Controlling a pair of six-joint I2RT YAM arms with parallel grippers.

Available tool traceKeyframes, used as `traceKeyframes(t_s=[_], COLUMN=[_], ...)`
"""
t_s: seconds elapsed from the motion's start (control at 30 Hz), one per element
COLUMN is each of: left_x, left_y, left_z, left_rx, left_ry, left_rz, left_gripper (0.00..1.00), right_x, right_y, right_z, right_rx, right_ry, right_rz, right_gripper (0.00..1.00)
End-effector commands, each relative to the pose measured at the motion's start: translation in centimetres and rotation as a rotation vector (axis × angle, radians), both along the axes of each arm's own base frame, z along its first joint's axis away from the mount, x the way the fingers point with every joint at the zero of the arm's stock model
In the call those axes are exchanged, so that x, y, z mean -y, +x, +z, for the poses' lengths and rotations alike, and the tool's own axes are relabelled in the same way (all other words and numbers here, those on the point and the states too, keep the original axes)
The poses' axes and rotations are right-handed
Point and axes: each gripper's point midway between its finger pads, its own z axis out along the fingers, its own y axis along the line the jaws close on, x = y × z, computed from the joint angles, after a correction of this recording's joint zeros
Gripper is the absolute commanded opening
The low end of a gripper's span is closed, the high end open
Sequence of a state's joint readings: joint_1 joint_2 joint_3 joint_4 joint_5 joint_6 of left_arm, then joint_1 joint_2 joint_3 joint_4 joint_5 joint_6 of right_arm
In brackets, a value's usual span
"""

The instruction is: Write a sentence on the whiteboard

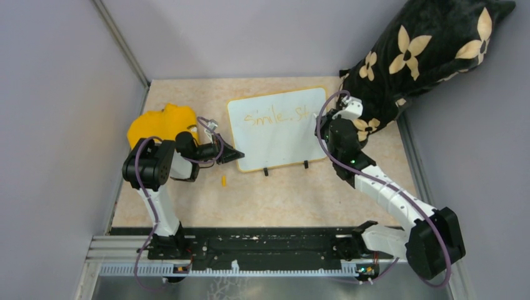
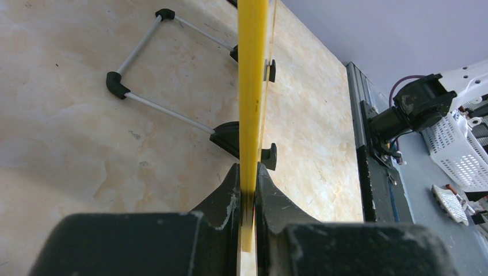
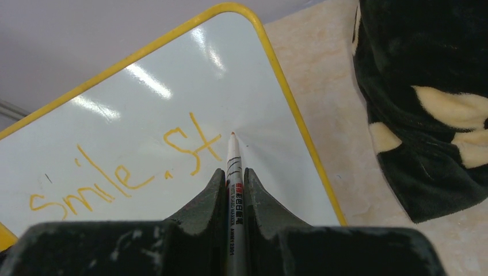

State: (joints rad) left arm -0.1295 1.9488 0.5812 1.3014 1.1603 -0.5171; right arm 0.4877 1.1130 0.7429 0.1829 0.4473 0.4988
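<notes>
Centre frame: whiteboard (image 1: 275, 147), left gripper (image 2: 248, 175) clenched on its yellow edge. At its upper right, right gripper (image 3: 233, 178) grasps marker (image 3: 233, 152), tip just past the sentence (image 3: 121, 172) at "St". Brace firmly, press lightly, next letter beside the t.

In the right wrist view, the jaws hide part of the whiteboard (image 3: 172, 86).

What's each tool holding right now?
Left tool: closed on the edge of the yellow-framed glossy white rectangular board.
Right tool: closed on a slim white marker pen.
</notes>
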Motion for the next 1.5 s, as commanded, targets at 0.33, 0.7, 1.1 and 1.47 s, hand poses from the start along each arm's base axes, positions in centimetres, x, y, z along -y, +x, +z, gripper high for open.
traceKeyframes(t_s=[0.33, 0.7, 1.1, 1.47], left_x=[-0.2, -0.2, -0.2, -0.2], left_y=[0.5, 0.5, 0.5, 0.5], left_z=[-1.6, -1.6, -1.6, -1.7], left_rx=[-0.043, -0.043, -0.044, -0.044], left_ry=[0.021, 0.021, 0.021, 0.021], left_rz=[0.029, 0.03, 0.032, 0.032], left_gripper=[0.0, 0.0, 0.0, 0.0], right_x=[-0.6, -1.8, -0.9, 0.0], right_y=[1.6, 1.3, 0.0, -0.4], right_z=[3.2, 1.7, -0.6, -1.0], right_rx=[0.071, 0.047, -0.008, -0.022], right_ry=[0.013, 0.009, 0.001, -0.013], right_rz=[0.001, 0.076, 0.052, 0.019], right_gripper=[0.0, 0.0, 0.0, 0.0])
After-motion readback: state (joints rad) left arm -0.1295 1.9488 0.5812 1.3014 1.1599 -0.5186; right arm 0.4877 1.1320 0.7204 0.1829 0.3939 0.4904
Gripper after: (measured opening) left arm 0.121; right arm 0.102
